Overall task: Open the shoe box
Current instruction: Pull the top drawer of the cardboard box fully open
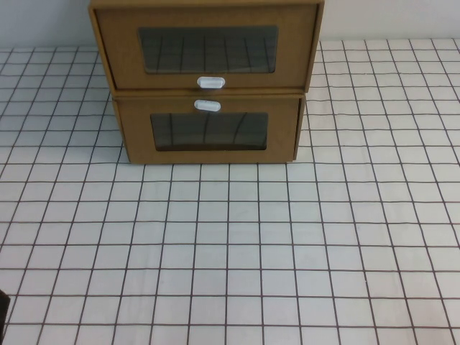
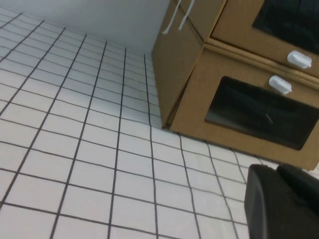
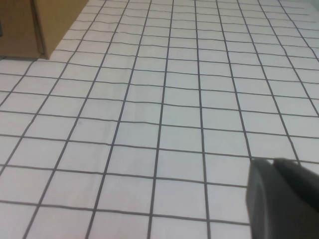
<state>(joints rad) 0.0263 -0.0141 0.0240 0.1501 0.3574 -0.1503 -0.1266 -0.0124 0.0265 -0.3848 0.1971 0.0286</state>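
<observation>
At the lower left corner of the high view a dark sliver point(image 1: 3, 316) is poking in, cut off by the edge, with too little showing to name it. The left claw point(image 2: 279, 199) is appearing only in its own wrist view, a matte black, blunt mass in the lower right of that frame. It is hanging over the worktop point(image 1: 230, 251) short of the boxes and touching nothing. Whether it is wide or narrow I cannot tell.

In the upper middle of the high view, slightly left of centre, two brown cardboard boxes are standing stacked. The upper shoe box point(image 1: 206, 18) is resting on the lower shoe box point(image 1: 208, 154), and both fronts are sitting closed. Each flat rectangular front is carrying a dark, glossy window point(image 1: 207, 50) and a small white oval pull point(image 1: 210, 83). The windows are mirroring grid lines, so the contents are hard to make out, and the frame's top edge is cutting off the upper box. In the left wrist view two thin white strips point(image 2: 174, 20) are hanging down its side.

The right claw point(image 3: 281, 196) is showing black in the lower right of its wrist view. It is closed tight on nothing, well apart from the boxes.

The worktop is lying white and smooth, ruled with thin, slightly wavy dark lines — a pale plain wall point(image 1: 43, 21) is rising behind it.
</observation>
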